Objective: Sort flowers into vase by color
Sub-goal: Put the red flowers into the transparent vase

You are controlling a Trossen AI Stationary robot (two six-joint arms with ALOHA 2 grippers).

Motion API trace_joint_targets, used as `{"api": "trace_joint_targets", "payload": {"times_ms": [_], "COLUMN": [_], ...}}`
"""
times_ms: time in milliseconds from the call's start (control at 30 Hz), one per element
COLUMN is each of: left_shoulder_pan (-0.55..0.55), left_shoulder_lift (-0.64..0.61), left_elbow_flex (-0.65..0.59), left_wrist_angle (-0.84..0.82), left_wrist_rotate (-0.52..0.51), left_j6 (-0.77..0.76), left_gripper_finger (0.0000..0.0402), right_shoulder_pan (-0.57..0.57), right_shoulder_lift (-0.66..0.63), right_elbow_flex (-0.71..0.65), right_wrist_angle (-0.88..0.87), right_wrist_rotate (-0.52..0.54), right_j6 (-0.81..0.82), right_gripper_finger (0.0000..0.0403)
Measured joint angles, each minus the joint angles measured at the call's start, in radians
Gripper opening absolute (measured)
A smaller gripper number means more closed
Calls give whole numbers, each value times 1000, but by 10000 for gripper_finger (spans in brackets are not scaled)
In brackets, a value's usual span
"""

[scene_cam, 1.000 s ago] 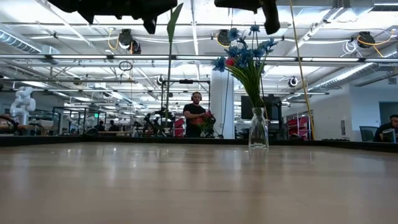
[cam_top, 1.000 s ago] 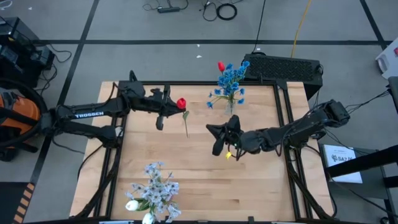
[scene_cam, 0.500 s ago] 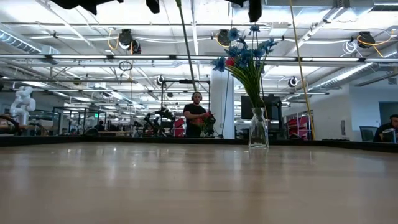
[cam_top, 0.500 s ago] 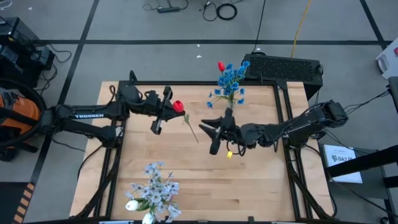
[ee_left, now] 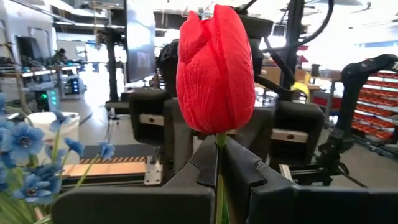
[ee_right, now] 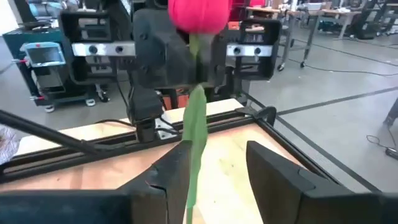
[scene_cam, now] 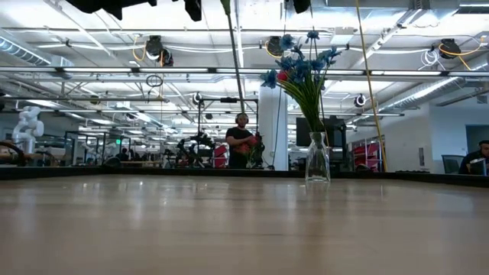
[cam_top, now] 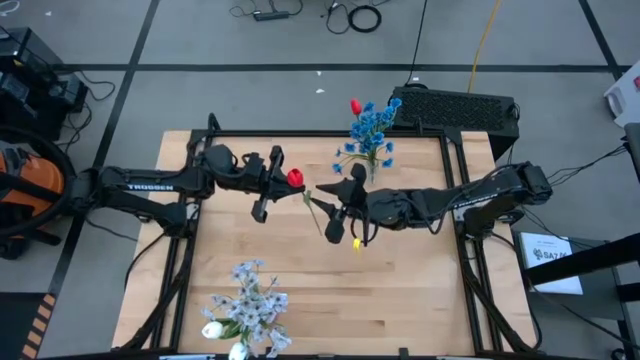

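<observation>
**Ana:** High view first: where is the red tulip [cam_top: 295,177]?

**Ben:** Above the middle of the desk [cam_top: 420,300], nearer its far edge. The left gripper [cam_top: 276,181] pinches its stem just under the bud. In the left wrist view the fingers [ee_left: 205,163] are pressed together on the stem, with the red bud [ee_left: 215,68] standing upright just above them.

**Ana:** And the right gripper [cam_top: 338,205]?

**Ben:** It faces the left one, just beside it. Its fingers [ee_right: 168,171] are spread, one on each side of the green stem [ee_right: 195,134], with a gap showing on only one side, so it grips nothing.

**Ana:** The other flowers?

**Ben:** A glass vase [scene_cam: 317,159] at the far edge holds blue flowers [cam_top: 372,128] with one red bud [cam_top: 355,105] among them. Pale white-lavender flowers [cam_top: 250,298] and white buds [cam_top: 212,329] sit at the near edge, toward the left corner.

**Ana:** Anyone behind the desk?

**Ben:** In the low view, a person [scene_cam: 241,140] stands far back in the room.
</observation>
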Motion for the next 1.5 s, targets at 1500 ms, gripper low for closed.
{"api": "trace_joint_targets", "payload": {"times_ms": [1500], "left_shoulder_pan": [-26], "left_shoulder_lift": [-1], "left_elbow_flex": [0], "left_wrist_angle": [37], "left_wrist_rotate": [-81], "left_j6": [-5], "left_gripper_finger": [31], "right_shoulder_pan": [-53], "right_shoulder_lift": [33], "right_elbow_flex": [-2], "right_wrist_angle": [-61], "right_wrist_rotate": [-155], "right_j6": [53], "right_gripper_finger": [4]}}
